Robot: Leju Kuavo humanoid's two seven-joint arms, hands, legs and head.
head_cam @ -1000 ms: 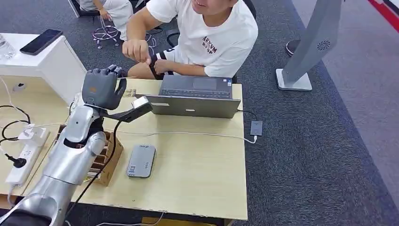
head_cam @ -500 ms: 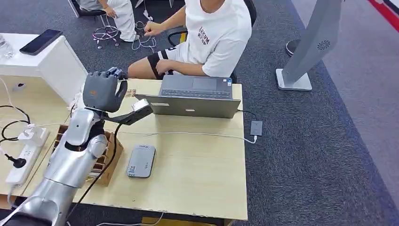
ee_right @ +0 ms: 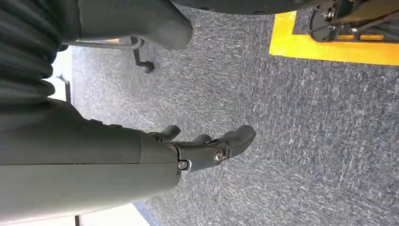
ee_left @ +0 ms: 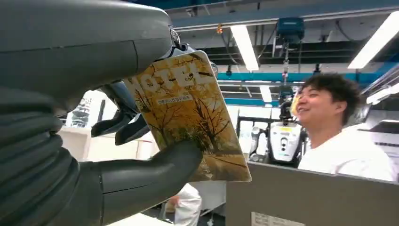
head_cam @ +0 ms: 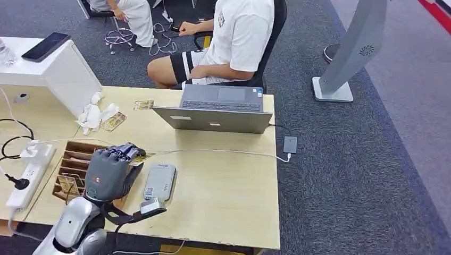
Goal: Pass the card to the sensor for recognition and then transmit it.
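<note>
The left hand (head_cam: 109, 174) pinches a yellow autumn-print hotel card (ee_left: 188, 110) between thumb and fingers, just beside the flat grey rounded sensor pad (head_cam: 160, 181) lying on the light wooden table (head_cam: 223, 180). To do this step well, I judge the card should be brought flat and low over the sensor pad, with the pinch kept firm. The right hand (ee_right: 207, 143) hangs over carpet, fingers loosely apart, holding nothing.

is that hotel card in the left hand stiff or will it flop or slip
Probably stiff: the hotel card stays flat past the thumb of the left hand. Likely light, being thin. Its glossy face may slip, since only the thumb and fingers pinch it.
</note>
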